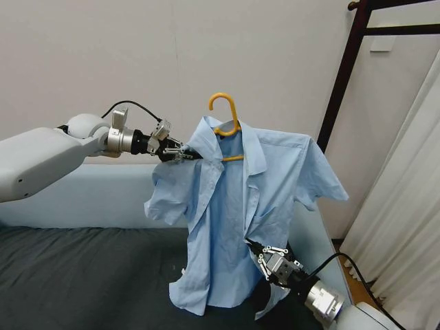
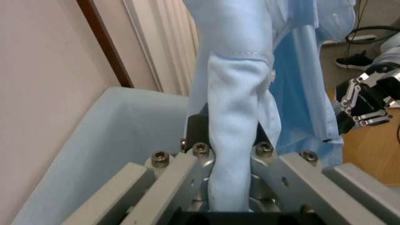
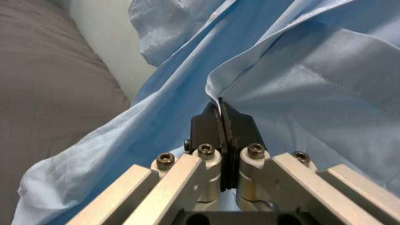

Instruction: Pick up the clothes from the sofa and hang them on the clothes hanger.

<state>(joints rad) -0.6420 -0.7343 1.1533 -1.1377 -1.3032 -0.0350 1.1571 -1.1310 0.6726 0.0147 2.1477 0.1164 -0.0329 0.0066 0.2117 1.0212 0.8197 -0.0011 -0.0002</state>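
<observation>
A light blue short-sleeved shirt (image 1: pixel 240 220) hangs in the air on a yellow hanger (image 1: pixel 227 117), above the sofa. My left gripper (image 1: pixel 180 154) is shut on the shirt's shoulder by the collar; in the left wrist view the blue cloth (image 2: pixel 240 140) runs between its fingers. Low in front, my right gripper (image 1: pixel 256 253) is shut on the shirt's front edge near the hem, and the right wrist view shows its black pads (image 3: pixel 222 126) pinching a thin fold of cloth (image 3: pixel 300 79).
A sofa with a dark grey seat (image 1: pixel 82 275) and pale blue back (image 1: pixel 82 196) lies below the shirt. A dark wooden clothes stand (image 1: pixel 347 75) rises at the right by the wall, with a white curtain (image 1: pixel 405 227) beside it.
</observation>
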